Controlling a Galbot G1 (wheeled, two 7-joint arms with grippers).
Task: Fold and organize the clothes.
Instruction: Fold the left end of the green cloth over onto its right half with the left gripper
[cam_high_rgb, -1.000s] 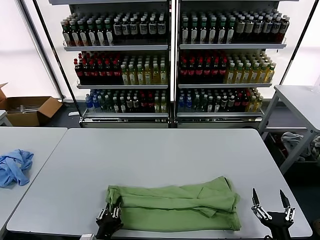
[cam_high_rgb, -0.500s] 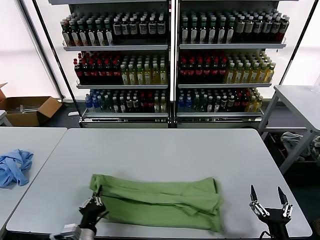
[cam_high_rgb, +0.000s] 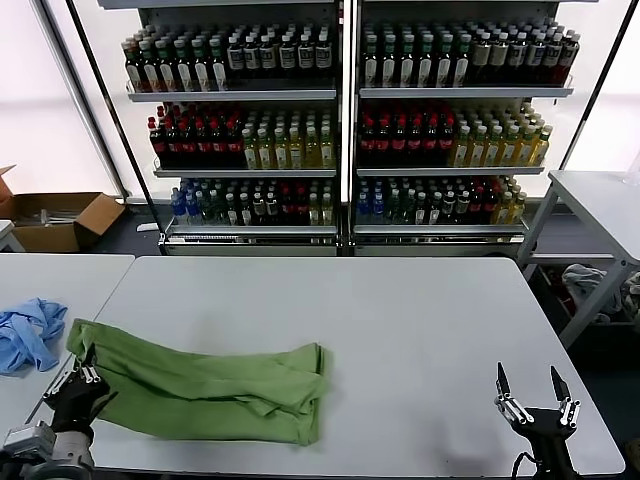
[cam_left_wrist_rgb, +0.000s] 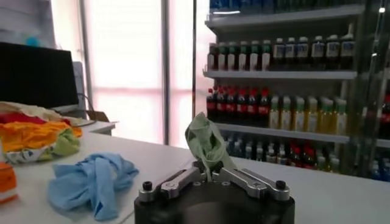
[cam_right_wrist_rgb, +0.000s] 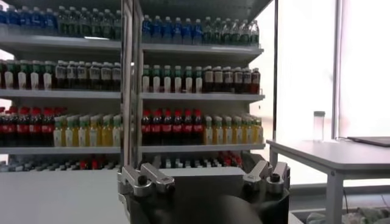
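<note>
At the near left corner of the long grey-white table (cam_high_rgb: 400, 310), we see the left gripper (cam_high_rgb: 82, 378) clamped tight on one end of the light green short-sleeved polo shirt of soft cloth (cam_high_rgb: 200, 385). The shirt lies in a rumpled band along the table's front edge, running from the gripper at the left corner to about the middle of the tabletop, where its far end bunches into a thick fold. In the left wrist view the pinched cloth (cam_left_wrist_rgb: 206, 141) rises in a crumpled peak from between the closed left gripper (cam_left_wrist_rgb: 211, 175), and we can make out no collar, buttons or logo from any angle.

The right gripper (cam_high_rgb: 533, 388) hangs at the near right corner of the same table, well apart from the shirt, its two dark pointed fingers (cam_high_rgb: 501, 380) spread wide with nothing between them. The right wrist view shows the same wide-spread right gripper (cam_right_wrist_rgb: 204, 176) facing the shelving.

On the neighbouring table (cam_high_rgb: 50, 275) to the left lies a small crumpled light blue garment (cam_high_rgb: 28, 332), close to the shirt's gripped end but on the other side of the gap between the tables; we see it again in the left wrist view (cam_left_wrist_rgb: 91, 182), with a heap of orange and yellow clothing (cam_left_wrist_rgb: 33, 137) behind it. Behind the tables stand tall white shelves of bottled drinks (cam_high_rgb: 340, 120), and an open brown cardboard box (cam_high_rgb: 55, 220) sits on the floor at far left.
</note>
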